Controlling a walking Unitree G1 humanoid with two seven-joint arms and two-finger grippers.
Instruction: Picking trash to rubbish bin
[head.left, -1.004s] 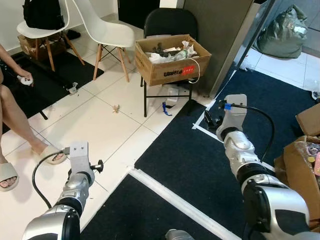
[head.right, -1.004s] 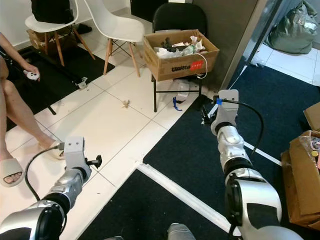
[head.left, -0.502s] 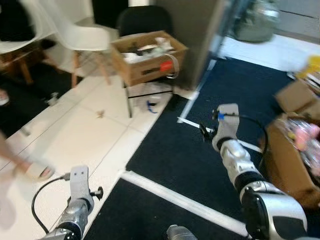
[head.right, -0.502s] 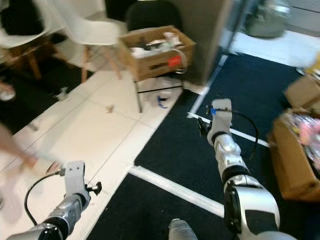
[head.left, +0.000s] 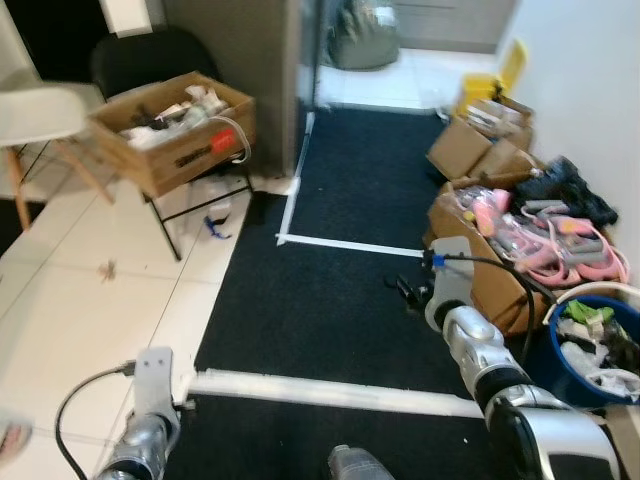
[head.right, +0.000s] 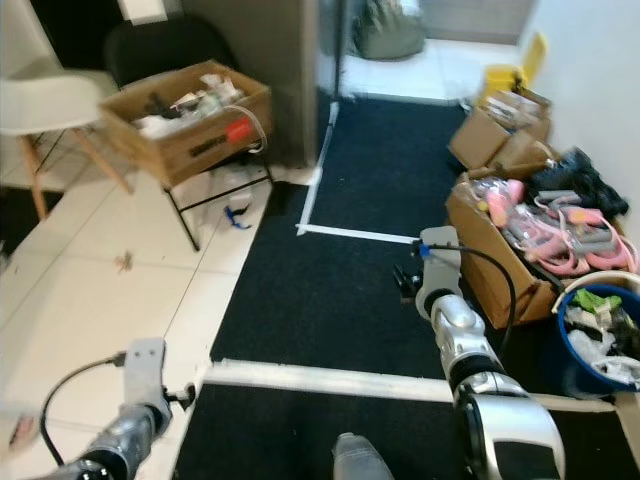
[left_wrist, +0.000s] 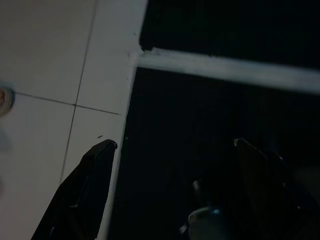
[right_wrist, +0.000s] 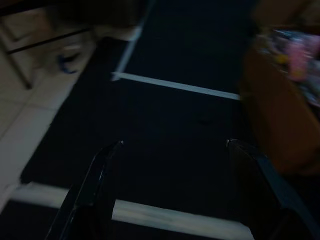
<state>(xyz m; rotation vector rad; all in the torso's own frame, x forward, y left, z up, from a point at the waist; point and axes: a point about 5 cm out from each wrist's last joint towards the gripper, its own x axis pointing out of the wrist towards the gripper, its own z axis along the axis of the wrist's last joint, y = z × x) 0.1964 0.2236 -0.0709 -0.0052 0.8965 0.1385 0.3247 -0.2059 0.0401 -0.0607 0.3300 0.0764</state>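
A blue bin (head.left: 566, 368) holding crumpled trash stands on the floor at the far right, against the wall. A small brown scrap (head.left: 104, 268) lies on the white tiles at the left. My right gripper (right_wrist: 172, 144) is open and empty, held low over the black carpet (head.left: 330, 300), left of the bin; its arm (head.left: 455, 320) reaches forward. My left gripper (left_wrist: 175, 145) is open and empty too, hanging at the bottom left over the carpet's edge.
A cardboard box of pink items (head.left: 495, 275) sits between my right arm and the bin, more boxes (head.left: 470, 148) behind it. A box of clutter (head.left: 170, 125) rests on a black chair. White tape lines (head.left: 330, 392) cross the carpet. A white chair (head.left: 40, 110) stands left.
The whole view has swung to the right: the seated person and one white chair slid out, the bin and the boxes by the wall came in. Both grippers stay open.
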